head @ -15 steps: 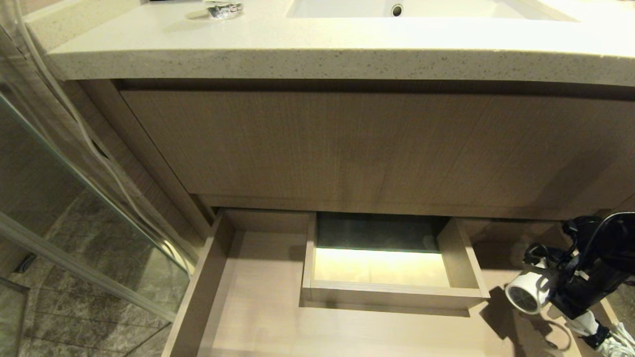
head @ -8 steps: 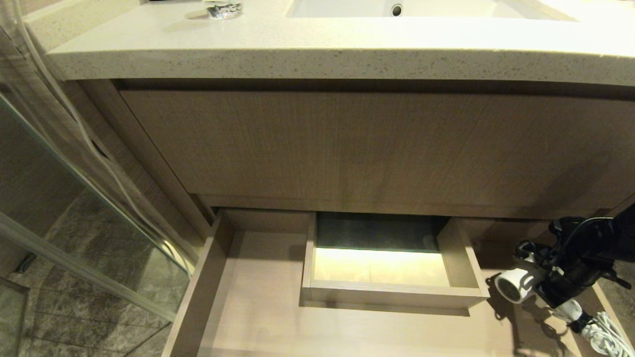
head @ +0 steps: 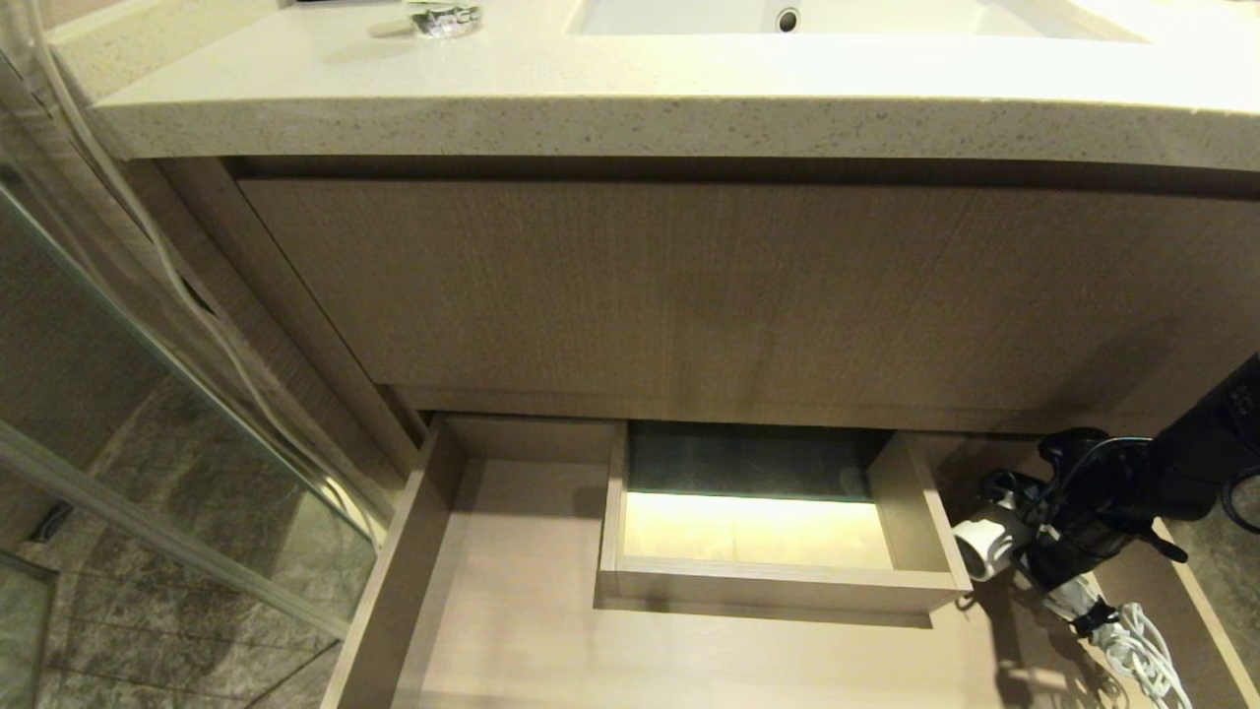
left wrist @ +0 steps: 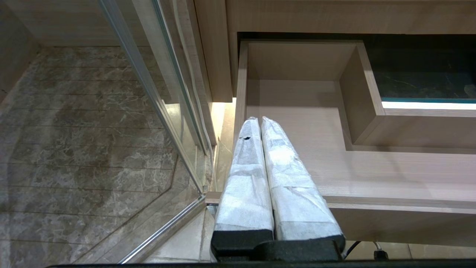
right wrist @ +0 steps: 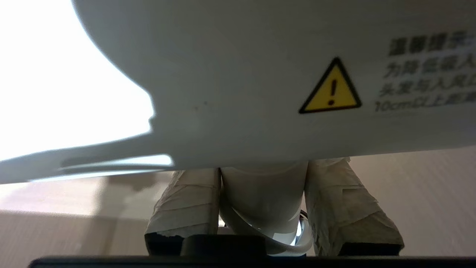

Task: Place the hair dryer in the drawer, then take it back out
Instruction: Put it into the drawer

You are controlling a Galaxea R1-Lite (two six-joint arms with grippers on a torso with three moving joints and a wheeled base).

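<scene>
— What is the left gripper [left wrist: 260, 121] looking like?

— Two long tapering fingers [left wrist: 247, 175] are showing, wrapped in whitish tape that is wrinkling in bands, with one small dark tear near a tip. They are rising from a black base.

— And the right gripper [right wrist: 262, 193]?

— The same taped fingers [right wrist: 186, 204], the wrap fraying at the black mount. In the head view the right arm [head: 1196, 463] is showing as black housing with a thin black cable looping over it.
</scene>
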